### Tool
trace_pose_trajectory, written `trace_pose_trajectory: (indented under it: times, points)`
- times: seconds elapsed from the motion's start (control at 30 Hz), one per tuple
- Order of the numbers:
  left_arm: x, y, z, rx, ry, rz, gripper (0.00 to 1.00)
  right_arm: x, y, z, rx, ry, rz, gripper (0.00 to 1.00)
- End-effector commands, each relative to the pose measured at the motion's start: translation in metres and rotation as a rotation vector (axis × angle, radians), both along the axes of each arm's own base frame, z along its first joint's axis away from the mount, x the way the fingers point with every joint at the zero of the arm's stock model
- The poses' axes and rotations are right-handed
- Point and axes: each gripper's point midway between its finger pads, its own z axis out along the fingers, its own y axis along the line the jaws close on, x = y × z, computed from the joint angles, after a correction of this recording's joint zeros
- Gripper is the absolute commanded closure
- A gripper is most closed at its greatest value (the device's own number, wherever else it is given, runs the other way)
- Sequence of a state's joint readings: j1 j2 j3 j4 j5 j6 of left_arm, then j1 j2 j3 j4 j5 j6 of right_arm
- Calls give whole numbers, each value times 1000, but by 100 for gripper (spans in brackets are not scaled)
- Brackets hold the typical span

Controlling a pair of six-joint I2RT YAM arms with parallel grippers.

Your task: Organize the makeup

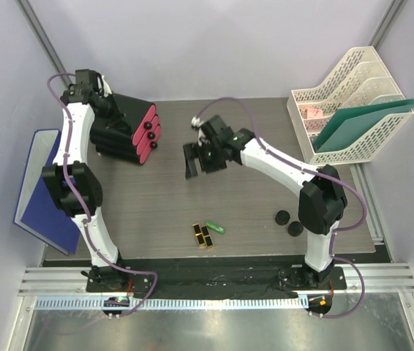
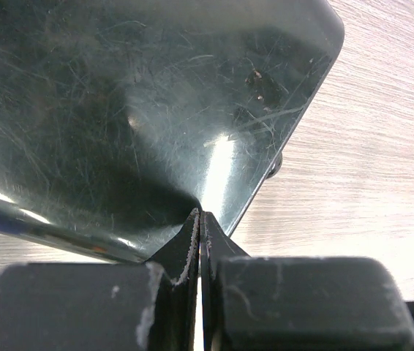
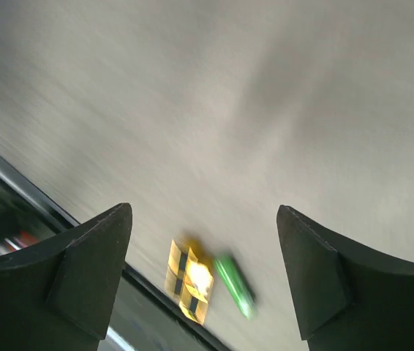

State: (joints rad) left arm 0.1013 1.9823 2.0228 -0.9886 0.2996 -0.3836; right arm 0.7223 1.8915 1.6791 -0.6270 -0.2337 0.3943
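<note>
Two black-and-gold lipsticks (image 1: pixel 203 235) and a green tube (image 1: pixel 215 227) lie side by side near the table's front edge. Two black round compacts (image 1: pixel 288 222) lie to their right. My right gripper (image 1: pixel 192 165) is open and empty, hovering above the table's middle. In the right wrist view the lipsticks (image 3: pixel 189 281) and green tube (image 3: pixel 235 285) show, blurred, well beyond the open fingers (image 3: pixel 97 270). My left gripper (image 2: pixel 200 216) is shut, its tips against the glossy black box (image 2: pixel 156 110). The foundation bottles and the orange tube are out of view.
The black box with pink drawers (image 1: pixel 135 131) stands tilted at the back left under my left wrist. A white file rack (image 1: pixel 353 102) with green folders is at the back right. A blue board (image 1: pixel 42 194) leans at the left edge.
</note>
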Motion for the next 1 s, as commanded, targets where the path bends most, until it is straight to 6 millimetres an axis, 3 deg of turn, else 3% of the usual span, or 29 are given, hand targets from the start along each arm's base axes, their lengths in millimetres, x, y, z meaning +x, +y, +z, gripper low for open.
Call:
trace_pose_trajectory:
  times: [0.0, 0.07, 0.17, 0.37, 0.8, 0.97]
  points:
    - [-20, 3, -13, 16, 85, -4, 100, -64, -45, -16, -263, -11, 148, 14]
    - [-19, 2, -10, 10, 73, -5, 100, -89, -54, -33, -329, 33, 173, 14]
    - [-17, 0, -3, -1, 50, -8, 100, -110, -62, -41, -364, 53, 168, 14]
    - [-16, -3, 4, -18, 28, -13, 100, -130, -75, -57, -412, 83, 142, 14]
    - [-14, -7, 25, -31, -31, -22, 100, -133, -64, -66, -387, 104, 124, 14]
    - [-12, -8, 34, -39, -57, -20, 100, -123, -46, -54, -335, 77, 122, 14]
